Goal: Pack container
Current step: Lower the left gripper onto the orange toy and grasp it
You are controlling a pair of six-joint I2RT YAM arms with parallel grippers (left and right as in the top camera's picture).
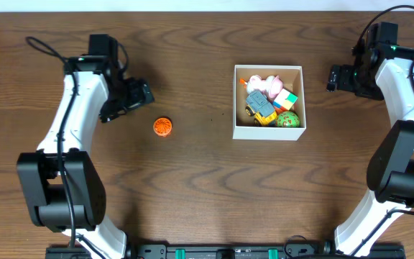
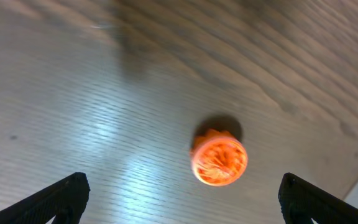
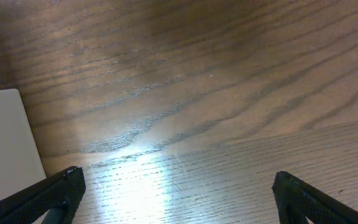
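The container (image 1: 268, 133) sits right of centre on the counter (image 1: 192, 194), already holding a pink toy (image 1: 272, 85), a grey and yellow car (image 1: 259, 106), a coloured cube (image 1: 287, 99) and a green ball (image 1: 287, 119); one orange ball (image 1: 163, 126) lies alone on the bare wood, well apart from the box on its left.

The left claw (image 1: 144, 93) hovers just up and left of that ball, spread wide and holding nothing; in the left wrist view the ball sits between the two fingers but nearer the right one. The step in hand looks like the pick of this last toy. To do it well, the claw should centre over the ball, come down until the fingers straddle its widest part, then close gently; a round toy may roll away if one finger touches first.

The right claw (image 1: 336, 78) waits beside the container's right wall, also wide and empty; it is apart from the box and should not block a drop from the left. Nothing lies between ball and box; the free space inside is along the upper and left edges, so the crowded toys are the main hindrance.
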